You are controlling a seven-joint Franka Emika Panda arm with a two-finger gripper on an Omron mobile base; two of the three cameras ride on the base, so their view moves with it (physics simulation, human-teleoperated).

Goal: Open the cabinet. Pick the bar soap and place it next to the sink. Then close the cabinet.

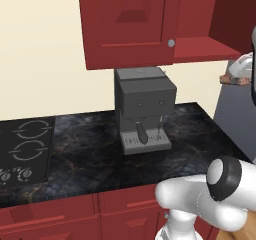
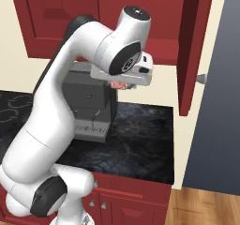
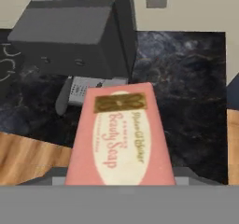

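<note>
Bar soap (image 3: pixel 119 136), pink with a pale oval label and a gold band, grasped in the jaws of the gripper (image 2: pixel 123 85) and carried in mid-air, its long axis running straight out from them. Below lies the dark counter (image 3: pixel 186 87), right of the coffee machine (image 3: pixel 79 29); the cabinet (image 2: pixel 190 50) stands open.

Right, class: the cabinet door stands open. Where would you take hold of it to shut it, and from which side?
Take the small round knob low on the cabinet door, from the outer face, now turned right. It juts clear of the panel, the one part narrow enough to pinch.
</note>
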